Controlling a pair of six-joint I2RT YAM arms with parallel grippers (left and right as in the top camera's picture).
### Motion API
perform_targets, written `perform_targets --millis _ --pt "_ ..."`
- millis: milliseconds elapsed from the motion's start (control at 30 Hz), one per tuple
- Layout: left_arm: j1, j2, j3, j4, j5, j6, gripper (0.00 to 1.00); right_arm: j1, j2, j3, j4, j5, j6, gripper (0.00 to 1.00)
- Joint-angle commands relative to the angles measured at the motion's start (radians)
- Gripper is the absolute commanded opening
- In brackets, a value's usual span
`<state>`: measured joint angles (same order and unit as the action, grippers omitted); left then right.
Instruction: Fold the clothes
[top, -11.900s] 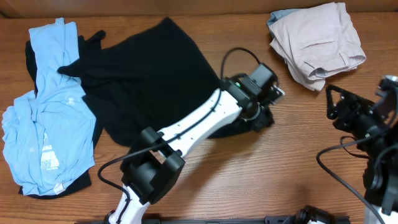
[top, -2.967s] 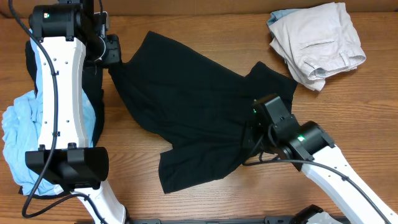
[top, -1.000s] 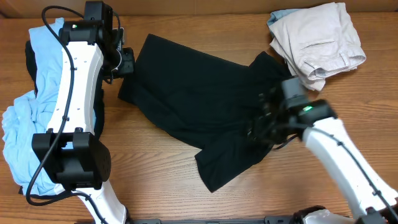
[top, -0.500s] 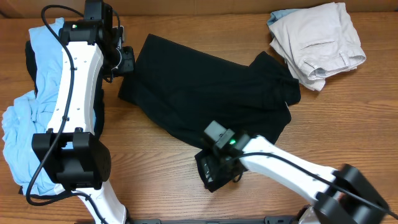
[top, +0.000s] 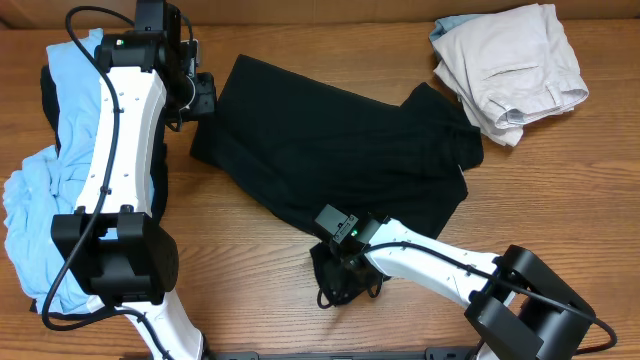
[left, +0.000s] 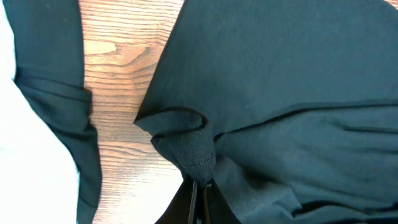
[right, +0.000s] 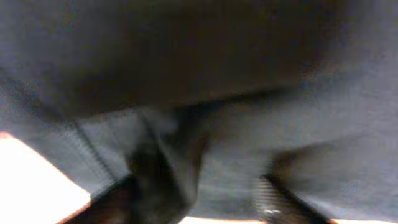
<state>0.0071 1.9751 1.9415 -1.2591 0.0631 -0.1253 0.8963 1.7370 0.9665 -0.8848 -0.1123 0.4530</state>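
Left gripper (left: 198, 186): jaws pressed together on a bunched fold at the edge of the black T-shirt (top: 340, 150). The cloth puckers into a knot just ahead of the fingertips. Beyond the pinch the shirt spreads mostly flat across the wooden table (top: 250, 300), running away from the left arm. On the gripper's opposite side, close by, lies the light blue shirt (top: 50, 200), partly under that arm.

Right gripper (top: 338, 262): low over the T-shirt's crumpled corner, with cloth bunched beneath it. Its wrist view is blurred (dark fabric fills it), but the jaws are still apart, not clamped. Well beyond this gripper, past the shirt's far sleeve, the beige trousers (top: 510, 70) sit heaped.
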Motion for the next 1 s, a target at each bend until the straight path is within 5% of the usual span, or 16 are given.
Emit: perform_targets --millis 0,200,367,633,967 --pt "0.0 -0.001 -0.002 0.0 -0.05 -0.009 0.04 -0.009 0.006 -0.004 -0.003 0.019 0.053 0.04" --pt "0.021 -0.006 0.061 -0.058 -0.05 -0.01 0.04 -0.084 -0.045 0.012 -0.082 0.06 0.135 0.04" --pt "0.063 -0.01 0.291 -0.216 -0.037 0.01 0.04 -0.248 -0.22 0.14 -0.283 0.129 0.113 0.04" --pt "0.076 -0.021 0.756 -0.43 -0.037 0.051 0.04 -0.612 -0.436 0.68 -0.559 0.137 -0.092 0.04" --pt "0.076 -0.214 0.951 -0.407 -0.042 0.051 0.04 -0.79 -0.444 1.221 -0.626 0.138 -0.197 0.04"
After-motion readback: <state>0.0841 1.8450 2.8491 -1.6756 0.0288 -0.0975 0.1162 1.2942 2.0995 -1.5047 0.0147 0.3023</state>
